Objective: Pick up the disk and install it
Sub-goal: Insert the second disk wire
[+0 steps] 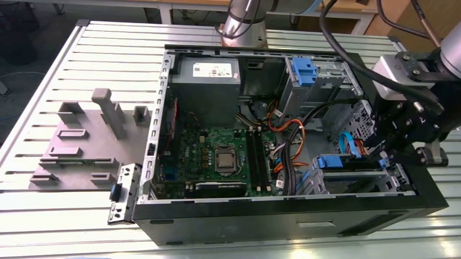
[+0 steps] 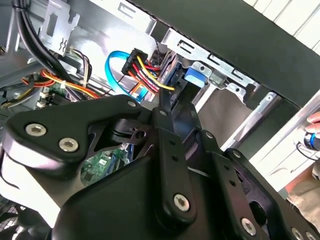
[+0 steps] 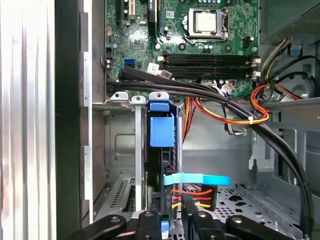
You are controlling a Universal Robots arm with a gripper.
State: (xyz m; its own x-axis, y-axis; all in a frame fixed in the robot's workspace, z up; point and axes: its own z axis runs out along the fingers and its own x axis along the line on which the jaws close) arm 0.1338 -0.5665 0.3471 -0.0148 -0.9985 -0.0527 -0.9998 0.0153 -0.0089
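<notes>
The disk (image 3: 161, 131) stands edge-on inside the drive cage of the open computer case (image 1: 288, 216), at the exterior view's lower right. Its blue bracket faces the motherboard, and its blue tab (image 1: 330, 162) is at the other end. In the second wrist view the blue tab (image 2: 195, 75) shows just beyond the black gripper links. My gripper (image 1: 389, 156) hangs over the case's right wall, right at the disk's cable end (image 3: 172, 220). A blue flat cable (image 3: 197, 179) and a red-yellow-orange power plug (image 3: 192, 192) lie against that end. Whether I hold the disk is hidden.
The green motherboard (image 1: 216, 156) covers part of the case floor, with the grey power-supply box (image 1: 205, 81) behind it. Another blue-bracketed bay (image 1: 303, 70) sits at the back right. Black cables (image 3: 225, 107) cross above the cage. A grey stand (image 1: 86, 140) lies left of the case. A hand (image 2: 315, 130) shows outside the case.
</notes>
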